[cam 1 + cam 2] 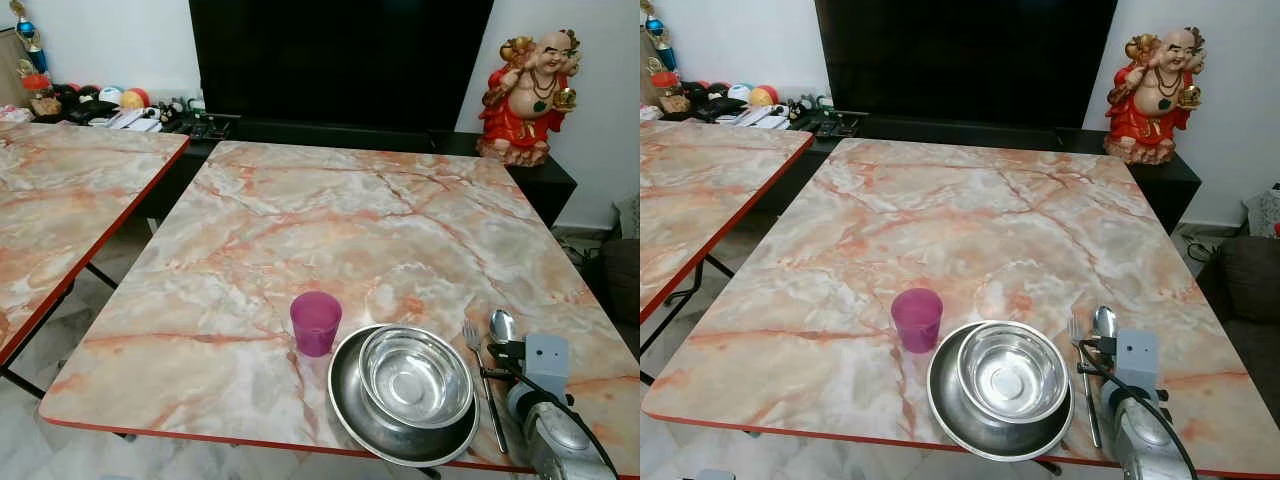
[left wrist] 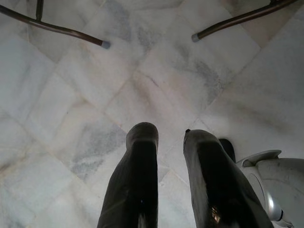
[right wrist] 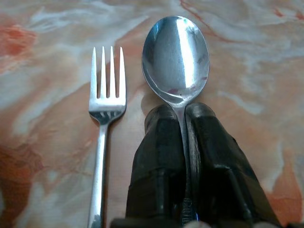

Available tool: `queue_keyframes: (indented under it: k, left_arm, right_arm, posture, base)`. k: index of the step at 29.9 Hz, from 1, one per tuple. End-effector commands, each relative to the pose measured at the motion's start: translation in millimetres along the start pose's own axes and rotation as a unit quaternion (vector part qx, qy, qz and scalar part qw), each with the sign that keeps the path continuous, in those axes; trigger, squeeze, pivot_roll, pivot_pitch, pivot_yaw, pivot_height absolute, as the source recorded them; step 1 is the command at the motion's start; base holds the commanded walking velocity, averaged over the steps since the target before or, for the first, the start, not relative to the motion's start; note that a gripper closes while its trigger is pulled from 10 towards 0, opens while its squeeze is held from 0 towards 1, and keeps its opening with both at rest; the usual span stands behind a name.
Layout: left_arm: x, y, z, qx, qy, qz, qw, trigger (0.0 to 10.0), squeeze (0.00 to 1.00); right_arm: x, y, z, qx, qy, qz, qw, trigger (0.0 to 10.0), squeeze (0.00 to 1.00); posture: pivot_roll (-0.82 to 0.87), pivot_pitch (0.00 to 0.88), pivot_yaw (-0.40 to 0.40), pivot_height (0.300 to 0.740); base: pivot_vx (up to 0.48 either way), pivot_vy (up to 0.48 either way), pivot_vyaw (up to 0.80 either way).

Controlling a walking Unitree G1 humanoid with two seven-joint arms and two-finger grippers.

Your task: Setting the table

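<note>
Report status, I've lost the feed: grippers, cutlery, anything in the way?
Right gripper shut on spoon, low over the table. Left gripper idle, open. Fork beside spoon, clear of it. Nothing blocking.

Even, soft daylight fills the room, and both head views are sharp, with no motion blur. The marble table (image 1: 300, 210) carries a pale sheen and only faint shadows. Glare sits inside the steel bowl (image 1: 415, 377) and runs down the spoon (image 3: 175, 57). The television screen (image 1: 340, 60) reads flat black. Close up, the right gripper's fingers (image 3: 156, 161) are dark and slightly soft.
</note>
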State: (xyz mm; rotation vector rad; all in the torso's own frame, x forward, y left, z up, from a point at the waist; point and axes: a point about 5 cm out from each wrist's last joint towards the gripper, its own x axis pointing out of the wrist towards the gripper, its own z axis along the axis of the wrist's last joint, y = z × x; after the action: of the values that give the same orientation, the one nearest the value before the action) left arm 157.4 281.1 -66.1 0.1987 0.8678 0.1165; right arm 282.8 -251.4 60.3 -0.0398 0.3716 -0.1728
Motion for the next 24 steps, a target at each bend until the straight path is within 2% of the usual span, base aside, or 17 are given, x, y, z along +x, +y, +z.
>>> queue_keyframes:
  k: [1, 10, 16, 24]
  left_arm:
    - [-1.2, 1.0, -3.7, -0.002, 0.006, 0.002, 1.0, 10.0, 0.0]
    - [-1.6, 1.2, -4.7, 0.0, 0.007, 0.001, 1.0, 10.0, 0.0]
    - [-1.5, 0.6, -4.6, 0.0, 0.007, 0.001, 1.0, 10.0, 0.0]
    - [-1.7, 0.5, -5.5, -0.001, 0.008, 0.002, 1.0, 10.0, 0.0]
  right_arm:
    - [-4.2, -5.3, -7.9, 0.001, 0.015, -0.009, 1.0, 10.0, 0.0]
    - [-16.9, -10.3, -10.4, -0.002, 0.022, -0.015, 1.0, 10.0, 0.0]
    - [-18.5, -8.9, -10.0, -0.003, 0.025, -0.012, 1.0, 10.0, 0.0]
    - [-14.7, 2.9, -6.7, -0.004, 0.022, 0.008, 1.0, 10.0, 0.0]
  posture:
    - [0.07, 0.005, -0.014, 0.74]
    - [0.07, 0.009, -0.014, 0.74]
    - [0.07, 0.009, -0.014, 0.74]
    - [0.07, 0.01, -0.017, 0.74]
  base:
    - [0.0, 0.0, 0.0]
    - [0.0, 0.0, 0.0]
    - [0.0, 0.0, 0.0]
    - [0.0, 0.0, 0.0]
